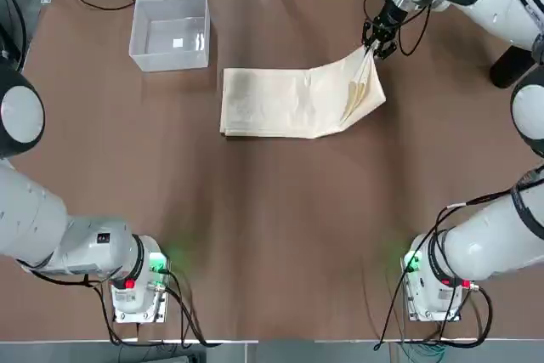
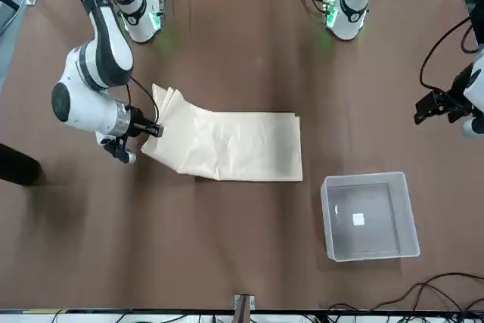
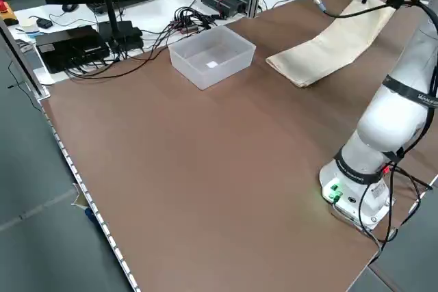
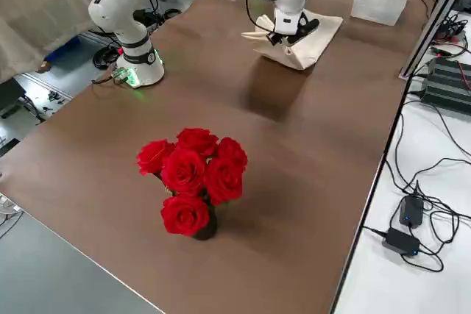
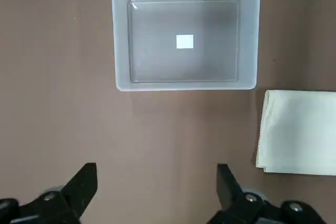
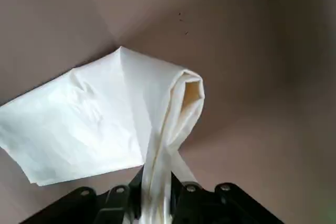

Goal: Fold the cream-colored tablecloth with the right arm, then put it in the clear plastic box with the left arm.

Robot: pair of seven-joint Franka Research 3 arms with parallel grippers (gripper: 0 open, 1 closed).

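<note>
while the right gripper (image 6: 156, 195) pinches the cream-colored tablecloth's (image 1: 285, 104) two o'clock end, the cloth lies at the table's (image 1: 255, 235) twelve o'clock, clear plastic box (image 1: 172, 33) at its ten, left gripper's (image 5: 157, 182) fingers apart over the table

Overhead and front views, opposed, sharing the table (image 1: 280, 235).
</note>
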